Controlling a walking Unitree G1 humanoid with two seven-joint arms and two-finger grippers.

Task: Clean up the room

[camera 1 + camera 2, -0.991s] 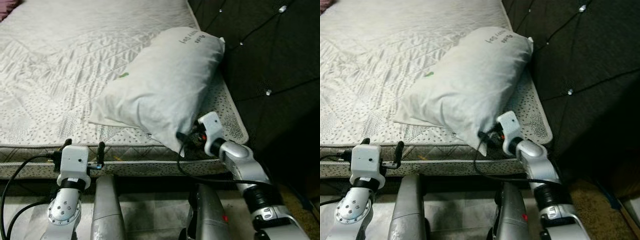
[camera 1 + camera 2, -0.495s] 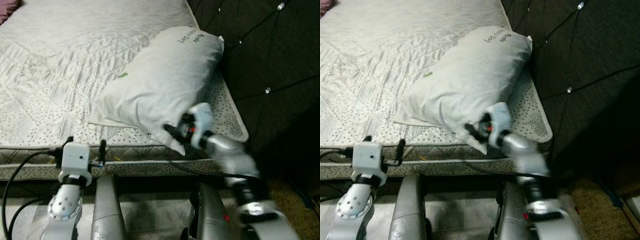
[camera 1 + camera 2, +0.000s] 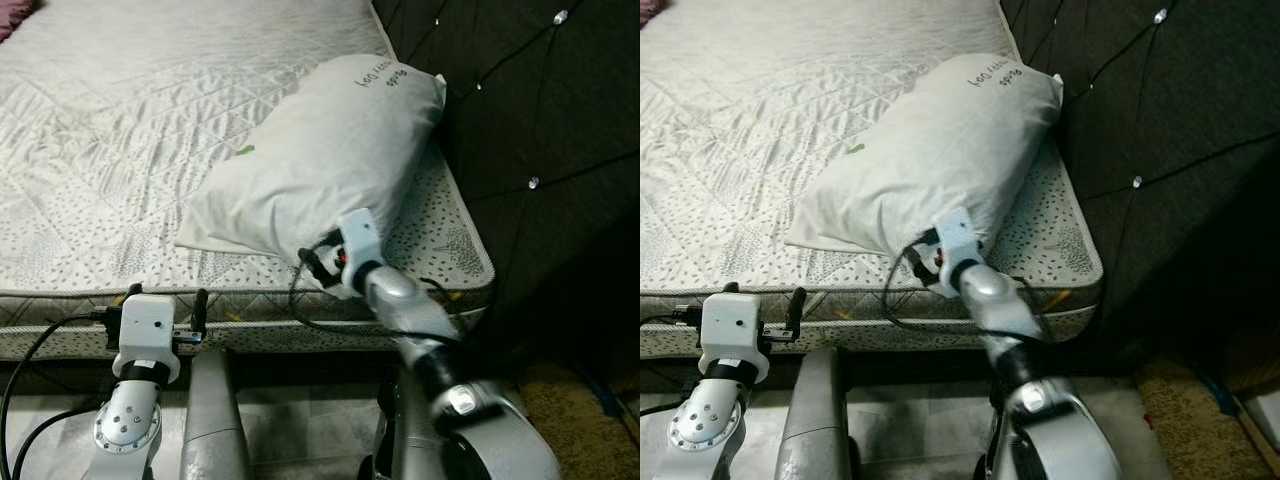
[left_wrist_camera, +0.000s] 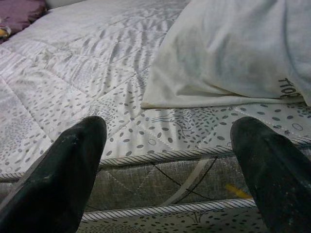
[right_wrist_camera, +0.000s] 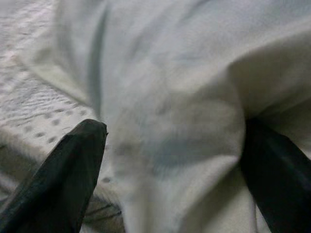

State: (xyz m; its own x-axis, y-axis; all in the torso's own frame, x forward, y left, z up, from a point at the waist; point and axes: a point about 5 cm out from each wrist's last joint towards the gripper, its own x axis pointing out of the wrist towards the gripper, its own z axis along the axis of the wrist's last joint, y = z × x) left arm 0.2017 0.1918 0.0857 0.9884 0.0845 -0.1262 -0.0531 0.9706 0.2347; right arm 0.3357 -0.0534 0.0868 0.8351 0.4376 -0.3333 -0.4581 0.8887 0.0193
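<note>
Swung leftward, right gripper (image 5: 170, 160) now spreads its fingers around the pillow (image 3: 320, 160) corner.

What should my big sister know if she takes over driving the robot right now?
Right gripper: open, pushed up against the near corner of the pillow, fabric bulging between its fingers but not yet pinched.
Left gripper: open, holding nothing, low in front of the mattress edge.
The pillow lies at an angle on the mattress, its far end against the dark headboard.
Done: the right arm has reached the pillow.
Left: probably close on the corner and set the pillow straight at the headboard. A purple thing sits at the far corner of the bed; check it afterwards.
</note>
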